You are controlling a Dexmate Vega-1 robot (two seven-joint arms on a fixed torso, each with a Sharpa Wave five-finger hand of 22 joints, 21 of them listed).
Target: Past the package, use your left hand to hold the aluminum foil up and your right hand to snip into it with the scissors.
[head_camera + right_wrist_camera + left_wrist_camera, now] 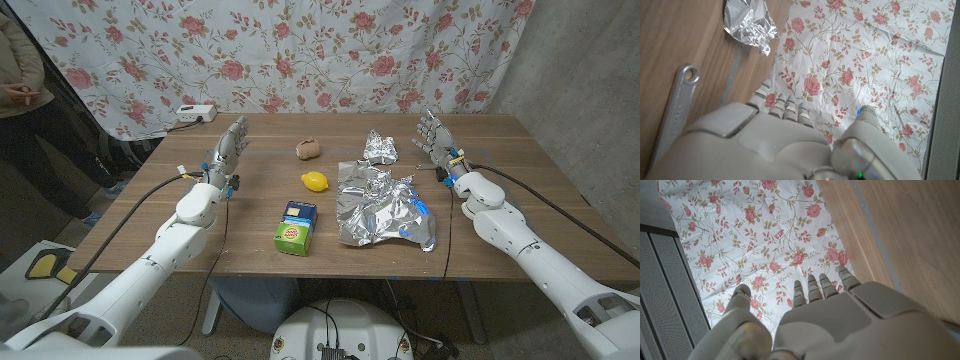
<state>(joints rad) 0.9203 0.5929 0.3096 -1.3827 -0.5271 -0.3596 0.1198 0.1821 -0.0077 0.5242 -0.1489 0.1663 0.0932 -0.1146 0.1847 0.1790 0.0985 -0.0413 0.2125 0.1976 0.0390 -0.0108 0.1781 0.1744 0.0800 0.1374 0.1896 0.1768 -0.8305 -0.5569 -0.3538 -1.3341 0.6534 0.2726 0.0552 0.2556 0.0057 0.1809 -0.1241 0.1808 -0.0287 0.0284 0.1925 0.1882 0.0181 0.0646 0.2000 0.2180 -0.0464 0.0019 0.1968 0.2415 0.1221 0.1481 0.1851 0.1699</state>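
**Both hands empty, foil flat on worktop**

Left hand (228, 150) raised, fingers spread, holding nothing. Right hand (434, 137) likewise spread, touching nothing. One large aluminum foil sheet (385, 208) lying right of centre on worktop (150, 225); one smaller crumpled foil piece (380, 148) behind it. One package (296, 227), one lemon (314, 181). Scissors not made out.

My left hand (228, 150) is raised, fingers apart, holding nothing. My right hand (433, 135) is likewise raised and empty.
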